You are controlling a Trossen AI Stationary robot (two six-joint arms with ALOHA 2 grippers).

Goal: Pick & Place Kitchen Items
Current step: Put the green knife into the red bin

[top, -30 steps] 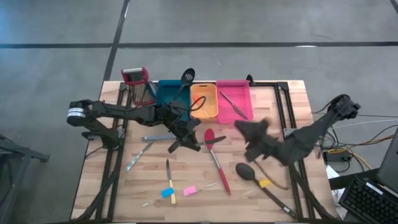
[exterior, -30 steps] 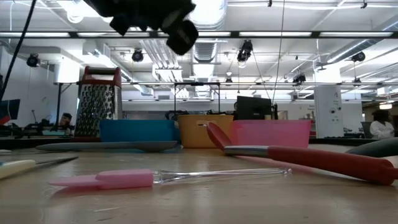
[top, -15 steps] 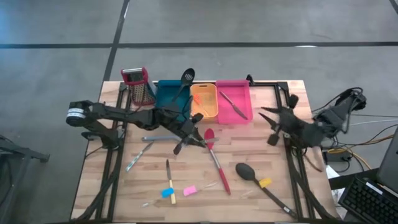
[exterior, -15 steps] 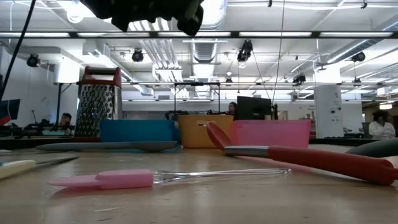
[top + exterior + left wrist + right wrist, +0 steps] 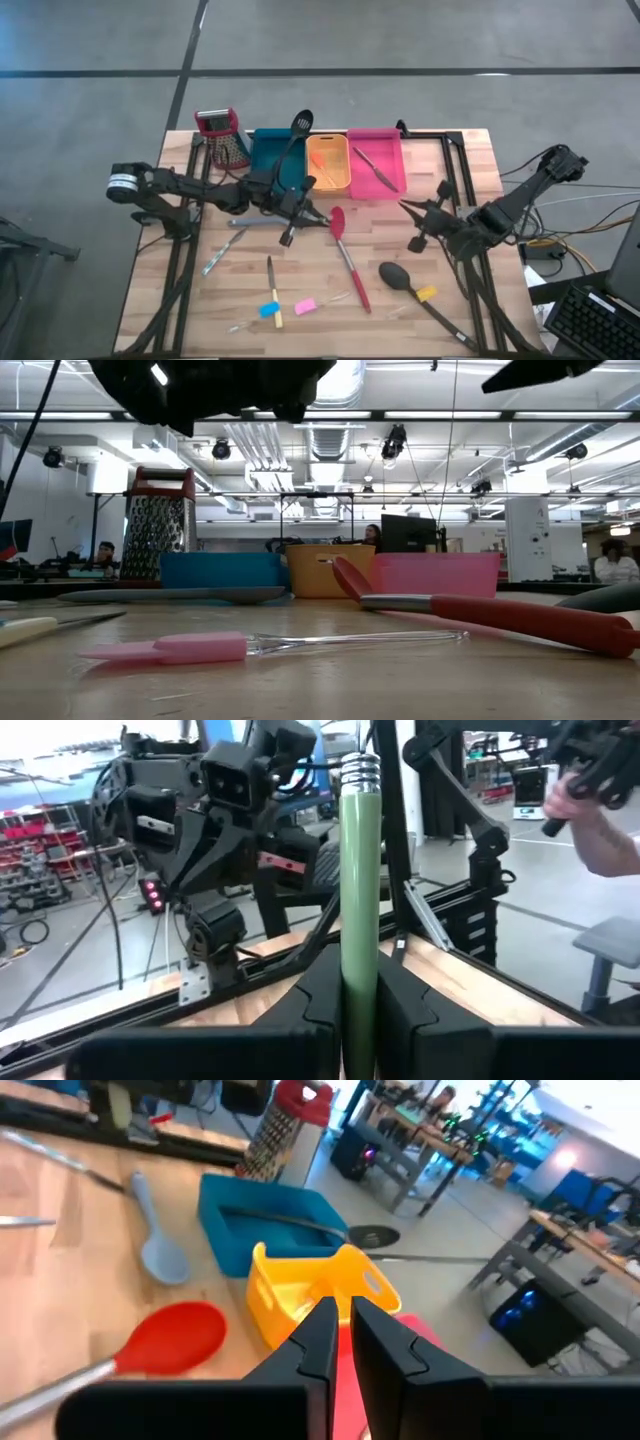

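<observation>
High view: my left gripper (image 5: 300,212) hangs over mid-worktop (image 5: 190,320), with the bins at its 12 o'clock; the right gripper (image 5: 418,225) is at 3 o'clock.
Left wrist view: left fingers pinch a green-handled tool (image 5: 359,910); I should carry it level and release low.
Right wrist view: right fingers nearly together, empty.
Bins: the teal bin (image 5: 273,152) holds a black spatula (image 5: 294,137), the pink bin (image 5: 376,160) a metal tool (image 5: 374,168).

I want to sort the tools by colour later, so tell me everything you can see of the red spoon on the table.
The red spoon lies flat on the wooden table, bowl toward the bins and handle running toward the near edge. Its oval bowl and long handle are matte red, like silicone or plastic, joined by a short silvery neck, clearest in the low view. It sits just in front of the orange bin, not touching it. Neither gripper holds it.
</observation>
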